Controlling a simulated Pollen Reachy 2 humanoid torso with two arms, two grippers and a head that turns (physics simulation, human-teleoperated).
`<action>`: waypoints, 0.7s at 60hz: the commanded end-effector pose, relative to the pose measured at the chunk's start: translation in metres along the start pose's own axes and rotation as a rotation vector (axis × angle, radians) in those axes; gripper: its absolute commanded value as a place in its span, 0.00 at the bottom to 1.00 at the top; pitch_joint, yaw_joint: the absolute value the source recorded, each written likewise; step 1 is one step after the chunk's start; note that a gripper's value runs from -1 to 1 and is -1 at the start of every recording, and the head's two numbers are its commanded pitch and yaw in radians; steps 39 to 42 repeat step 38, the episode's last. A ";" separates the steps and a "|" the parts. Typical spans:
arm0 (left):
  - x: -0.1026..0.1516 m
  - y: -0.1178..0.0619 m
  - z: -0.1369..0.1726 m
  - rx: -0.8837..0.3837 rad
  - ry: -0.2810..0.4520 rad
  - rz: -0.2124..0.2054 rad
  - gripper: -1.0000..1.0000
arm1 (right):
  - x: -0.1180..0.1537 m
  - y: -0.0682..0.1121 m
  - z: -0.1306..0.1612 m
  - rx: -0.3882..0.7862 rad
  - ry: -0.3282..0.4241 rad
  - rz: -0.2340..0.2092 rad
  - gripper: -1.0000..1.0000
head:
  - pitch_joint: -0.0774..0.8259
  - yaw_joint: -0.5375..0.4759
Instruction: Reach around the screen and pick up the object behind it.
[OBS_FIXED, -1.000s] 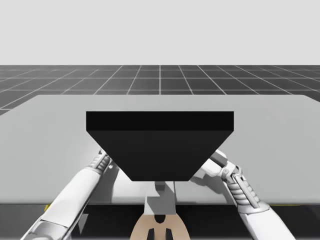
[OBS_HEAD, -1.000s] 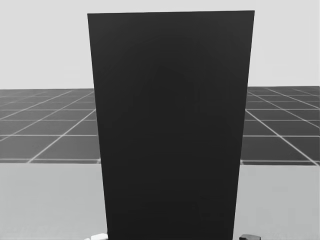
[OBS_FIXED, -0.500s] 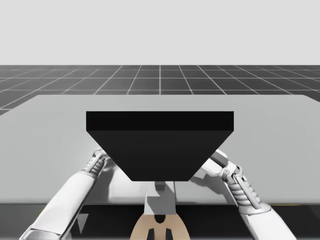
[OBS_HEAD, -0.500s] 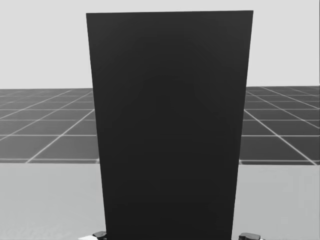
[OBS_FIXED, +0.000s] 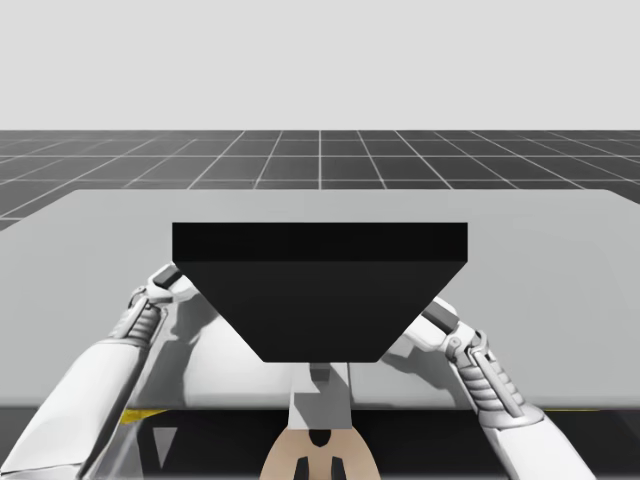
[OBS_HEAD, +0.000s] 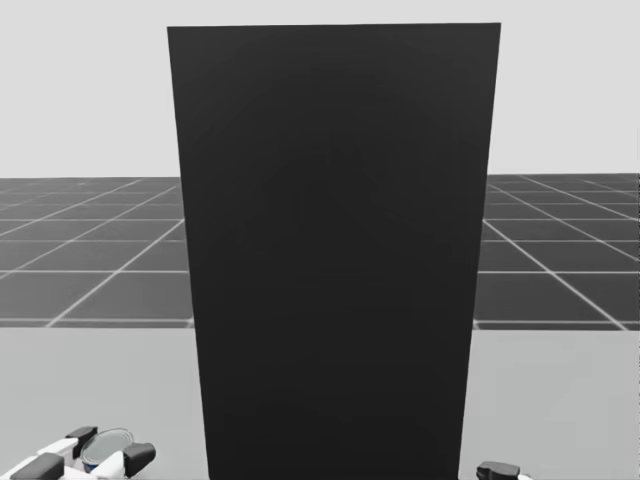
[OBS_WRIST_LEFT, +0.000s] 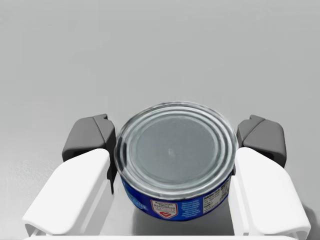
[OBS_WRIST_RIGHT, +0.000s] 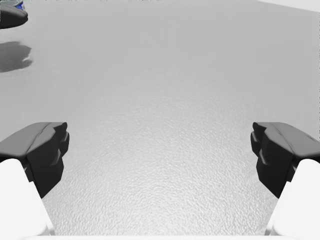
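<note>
Newly in sight low beside the dark screen (OBS_HEAD: 335, 250) is the short blue can (OBS_HEAD: 105, 448) with its ridged silver lid, carried there as our left gripper (OBS_WRIST_LEFT: 176, 139) swung outward to the screen's left edge; our head has also turned a little. We see that gripper's fingers clamped on the can from both sides, pads pressing its wall. A shadow under it in the right wrist view suggests it hangs just above the grey bench (OBS_FIXED: 560, 260). Our right gripper (OBS_WRIST_RIGHT: 160, 145) waits at the screen's other side, fingers wide apart over bare bench. We judge the grasp made and the lift under way; next comes a steady rise, holding the clamp firm and keeping clear of the screen's edge.
</note>
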 end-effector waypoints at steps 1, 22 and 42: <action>0.035 0.016 0.006 0.100 -0.086 0.009 1.00 | 0.000 -0.001 0.000 -0.008 -0.005 -0.001 0.00 | 0.21 0.55; 0.132 0.009 0.023 0.114 -0.253 -0.043 1.00 | 0.001 -0.007 0.000 -0.045 -0.026 -0.016 0.00 | 0.21 0.54; 0.206 -0.020 0.048 0.106 -0.431 -0.101 1.00 | -0.002 -0.015 -0.001 -0.090 -0.021 -0.043 0.00 | 0.21 0.54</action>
